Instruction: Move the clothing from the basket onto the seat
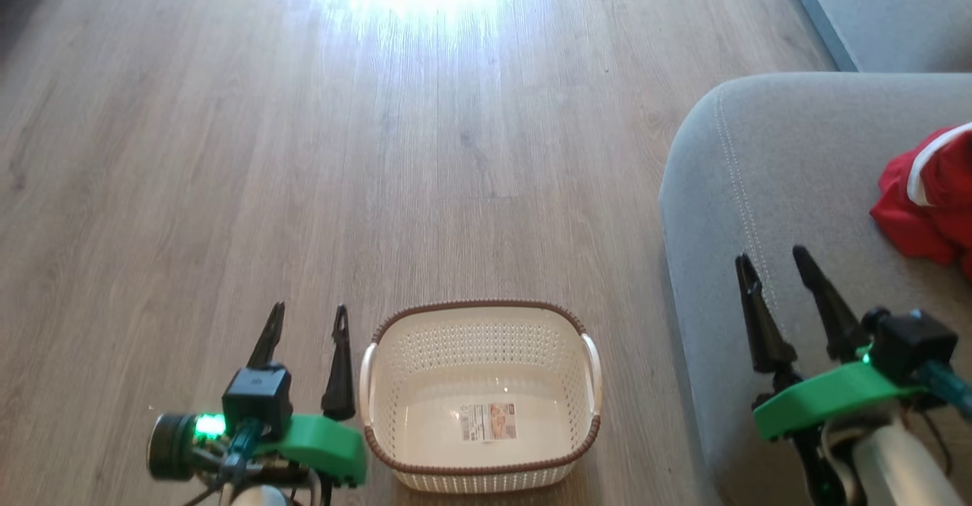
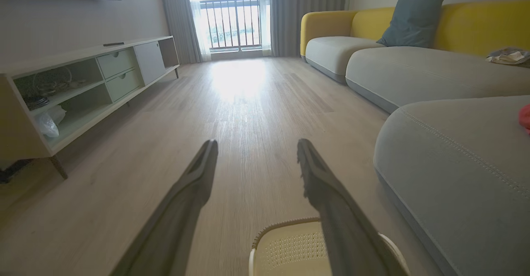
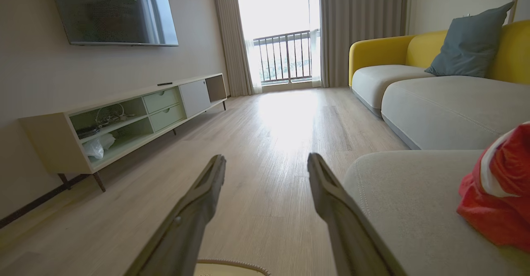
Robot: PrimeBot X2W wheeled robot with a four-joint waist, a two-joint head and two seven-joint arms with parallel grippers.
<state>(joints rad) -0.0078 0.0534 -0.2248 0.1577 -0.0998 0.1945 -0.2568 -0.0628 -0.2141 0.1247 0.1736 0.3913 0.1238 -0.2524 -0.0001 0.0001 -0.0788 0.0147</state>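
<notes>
The clothing (image 1: 930,194) is seen as a crumpled red heap on the seat (image 1: 797,179), at the right edge of the head view, where it is cut by the frame. Its long axis cannot be told. A white trim band is seen running slantwise across its upper part. Whether one garment or two make up the heap cannot be told.

In the right wrist view the heap is shown close at the right, with the white trim plain. In the left wrist view a mere sliver of red is caught at the right edge.

The basket (image 1: 477,305) is set on the wooden floor (image 1: 228,149), just left of the seat. Its long axis is laid left to right, a handle at each end. A label is seen on its bare bottom.

The right gripper (image 1: 768,254) is held over the seat's front part, near the clothing but apart from it, with its fingers spread and nothing between them. The left gripper (image 1: 310,308) is held just beside the basket's left handle, fingers likewise spread.

A yellow-backed sofa (image 3: 455,106), a blue cushion (image 3: 470,44) and a low TV stand (image 3: 124,122) are shown in the wrist views.
</notes>
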